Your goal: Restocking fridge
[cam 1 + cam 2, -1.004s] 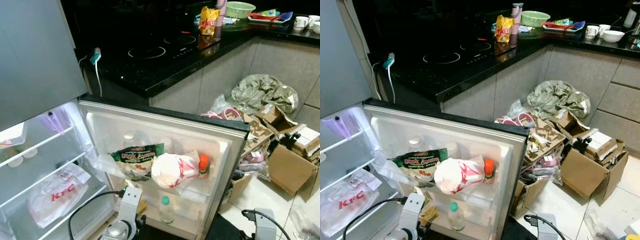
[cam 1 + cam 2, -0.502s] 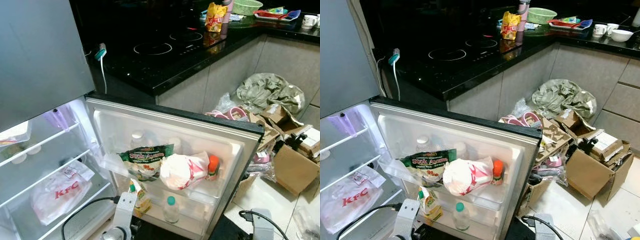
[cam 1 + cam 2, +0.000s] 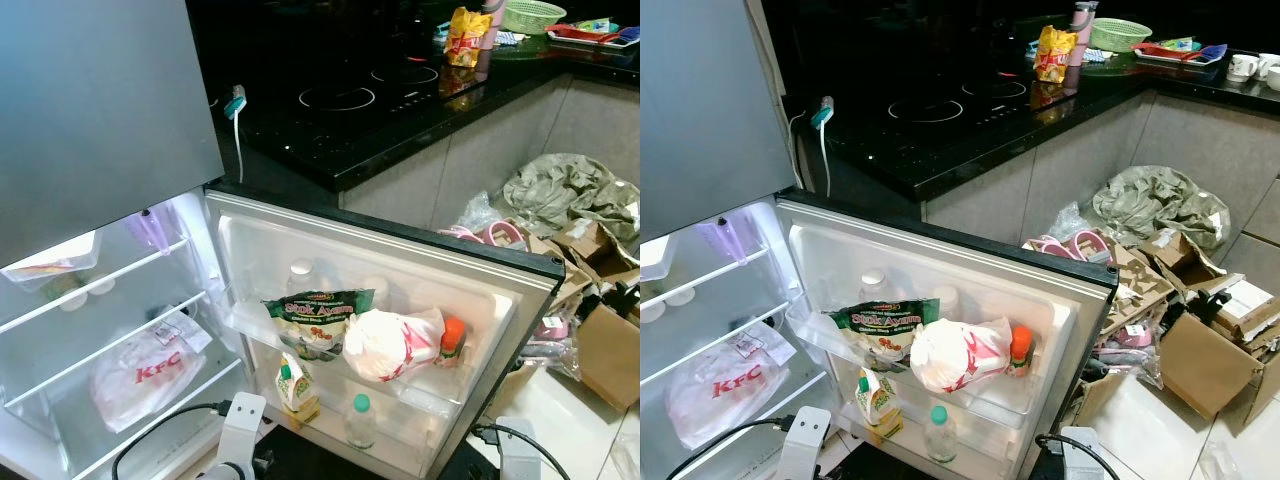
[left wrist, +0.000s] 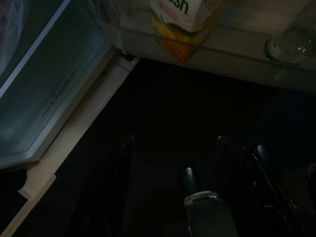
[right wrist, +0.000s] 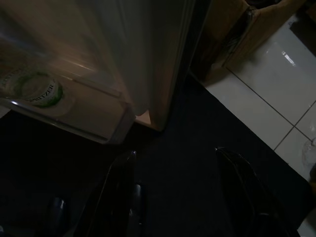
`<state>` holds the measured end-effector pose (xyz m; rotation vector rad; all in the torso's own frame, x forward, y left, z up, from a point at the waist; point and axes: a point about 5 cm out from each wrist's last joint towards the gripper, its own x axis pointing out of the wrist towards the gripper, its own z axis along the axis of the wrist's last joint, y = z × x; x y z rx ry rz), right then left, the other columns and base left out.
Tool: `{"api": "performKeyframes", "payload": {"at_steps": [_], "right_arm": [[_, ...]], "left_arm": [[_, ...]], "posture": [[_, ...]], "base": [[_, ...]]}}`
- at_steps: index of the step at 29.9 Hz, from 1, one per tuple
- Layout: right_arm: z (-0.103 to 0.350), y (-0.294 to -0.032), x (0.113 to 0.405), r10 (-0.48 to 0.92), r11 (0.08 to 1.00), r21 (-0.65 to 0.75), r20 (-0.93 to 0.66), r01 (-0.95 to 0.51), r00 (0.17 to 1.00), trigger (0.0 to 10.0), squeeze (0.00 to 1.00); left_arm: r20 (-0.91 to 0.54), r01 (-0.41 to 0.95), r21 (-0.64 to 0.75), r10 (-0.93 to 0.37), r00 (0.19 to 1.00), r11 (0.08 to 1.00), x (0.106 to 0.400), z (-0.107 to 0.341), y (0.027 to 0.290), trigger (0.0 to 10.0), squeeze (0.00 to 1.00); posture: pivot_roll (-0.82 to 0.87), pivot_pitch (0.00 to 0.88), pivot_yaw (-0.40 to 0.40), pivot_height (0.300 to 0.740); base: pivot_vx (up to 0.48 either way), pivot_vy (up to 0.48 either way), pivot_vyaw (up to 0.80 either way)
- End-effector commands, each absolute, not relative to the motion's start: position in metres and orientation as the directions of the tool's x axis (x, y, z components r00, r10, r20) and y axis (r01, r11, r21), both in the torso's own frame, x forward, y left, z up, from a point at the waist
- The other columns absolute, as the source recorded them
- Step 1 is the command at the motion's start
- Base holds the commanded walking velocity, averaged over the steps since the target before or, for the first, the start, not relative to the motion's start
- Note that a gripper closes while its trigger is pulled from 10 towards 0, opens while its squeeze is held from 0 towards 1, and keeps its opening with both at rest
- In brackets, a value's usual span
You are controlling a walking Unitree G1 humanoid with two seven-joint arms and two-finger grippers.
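The head views show the open white fridge door: on its lower shelf a yellow-and-green juice carton stands beside a green-capped clear bottle, under a green snack packet. The left wrist view shows the left gripper spread wide and empty just below that carton. The right wrist view shows the right gripper likewise parted, empty, above dark flooring. Since a second ago, the left gripper has moved farther from the carton.

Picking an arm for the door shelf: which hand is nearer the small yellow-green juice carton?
Left. The left hand hangs open just below the small yellow-green juice carton on the lower door shelf. The right hand, also open, is by the door's outer corner.
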<state>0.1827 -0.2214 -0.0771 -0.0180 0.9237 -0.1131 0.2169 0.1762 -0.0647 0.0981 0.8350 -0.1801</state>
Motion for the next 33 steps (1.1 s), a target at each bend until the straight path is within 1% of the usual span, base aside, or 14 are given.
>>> {"api": "performKeyframes", "payload": {"at_steps": [1, 4, 10, 11, 19, 20, 21, 23, 24, 28, 29, 30, 31, 33], "right_arm": [[-0.078, -0.224, 0.18, -0.116, 0.992, -0.068, -0.801, 0.103, 0.587, 10.0, 0.0], [-0.079, -0.225, 0.178, -0.125, 0.991, -0.076, -0.805, 0.107, 0.58, 10.0, 0.0], [-0.082, -0.242, 0.164, -0.204, 0.978, -0.148, -0.835, 0.149, 0.511, 10.0, 0.0], [-0.081, -0.248, 0.163, -0.228, 0.971, -0.154, -0.825, 0.182, 0.517, 0.0, 0.0], [-0.062, -0.287, 0.174, -0.403, 0.908, -0.256, -0.745, 0.33, 0.532, 0.0, 0.0], [-0.048, -0.304, 0.185, -0.471, 0.875, -0.296, -0.699, 0.382, 0.537, 10.0, 0.0], [-0.048, -0.304, 0.185, -0.471, 0.875, -0.296, -0.699, 0.382, 0.537, 10.0, 0.0], [-0.022, -0.332, 0.203, -0.584, 0.805, -0.351, -0.614, 0.479, 0.531, 10.0, 0.0], [-0.022, -0.332, 0.203, -0.584, 0.805, -0.351, -0.614, 0.479, 0.531, 10.0, 0.0], [0.013, -0.36, 0.224, -0.706, 0.693, -0.339, -0.499, 0.636, 0.503, 10.0, 0.0], [0.026, -0.366, 0.235, -0.709, 0.678, -0.25, -0.471, 0.691, 0.525, 0.0, 0.0], [0.039, -0.369, 0.247, -0.694, 0.679, -0.147, -0.448, 0.72, 0.563, 0.0, 0.0], [0.039, -0.369, 0.247, -0.694, 0.679, -0.147, -0.448, 0.72, 0.563, 0.0, 0.0], [0.059, -0.369, 0.266, -0.665, 0.702, -0.049, -0.402, 0.711, 0.629, 0.0, 0.0]], "left_arm": [[-0.751, 0.197, 0.032, -0.107, 0.651, 0.98, 0.214, -0.066, 0.18, 10.0, 0.0], [-0.754, 0.198, 0.032, -0.106, 0.648, 0.98, 0.214, -0.067, 0.18, 10.0, 0.0], [-0.76, 0.194, 0.032, -0.102, 0.642, 0.981, 0.212, -0.068, 0.181, 10.0, 0.0], [-0.762, 0.192, 0.032, -0.1, 0.64, 0.981, 0.211, -0.068, 0.181, 10.0, 0.0], [-0.769, 0.185, 0.031, -0.095, 0.632, 0.982, 0.208, -0.07, 0.181, 10.0, 0.0], [-0.772, 0.182, 0.034, -0.09, 0.63, 0.983, 0.207, -0.071, 0.181, 10.0, 0.0], [-0.772, 0.182, 0.034, -0.09, 0.63, 0.983, 0.207, -0.071, 0.181, 10.0, 0.0], [-0.775, 0.177, 0.037, -0.083, 0.626, 0.984, 0.205, -0.072, 0.181, 10.0, 0.0], [-0.775, 0.177, 0.037, -0.083, 0.626, 0.984, 0.205, -0.072, 0.181, 10.0, 0.0], [-0.779, 0.172, 0.042, -0.076, 0.623, 0.984, 0.202, -0.073, 0.181, 10.0, 0.0], [-0.781, 0.171, 0.044, -0.073, 0.621, 0.984, 0.201, -0.074, 0.181, 10.0, 0.0], [-0.783, 0.17, 0.045, -0.071, 0.619, 0.984, 0.201, -0.075, 0.182, 10.0, 0.0], [-0.783, 0.17, 0.045, -0.071, 0.619, 0.984, 0.201, -0.075, 0.182, 10.0, 0.0], [-0.787, 0.168, 0.048, -0.066, 0.614, 0.985, 0.198, -0.076, 0.183, 10.0, 0.0]], "posture": [[-0.09, 0.0, 0.016, 0.74], [-0.09, 0.0, 0.016, 0.74], [-0.09, 0.0, 0.013, 0.74], [-0.09, 0.0, 0.013, 0.74], [-0.09, 0.001, 0.013, 0.74], [-0.09, 0.003, 0.015, 0.74], [-0.09, 0.003, 0.015, 0.74], [-0.09, 0.003, 0.015, 0.74], [-0.09, 0.003, 0.015, 0.74], [-0.09, 0.003, 0.015, 0.74], [-0.09, 0.003, 0.015, 0.74], [-0.09, 0.003, 0.015, 0.74], [-0.09, 0.003, 0.015, 0.74], [-0.08, 0.004, 0.014, 0.74]], "base": [[0.0, 0.0, 0.0], [0.0, 0.0, 0.0], [0.0, 0.0, 0.0], [0.0, 0.0, 0.0], [0.0, 0.0, 0.0], [0.0, 0.0, 0.0], [0.0, 0.0, 0.0], [0.0, 0.0, 0.0], [0.0, 0.0, 0.0], [0.0, 0.0, 0.0], [0.0, 0.0, 0.0], [0.0, 0.0, 0.0], [0.0, 0.0, 0.0], [0.0, 0.0, 0.0]]}}
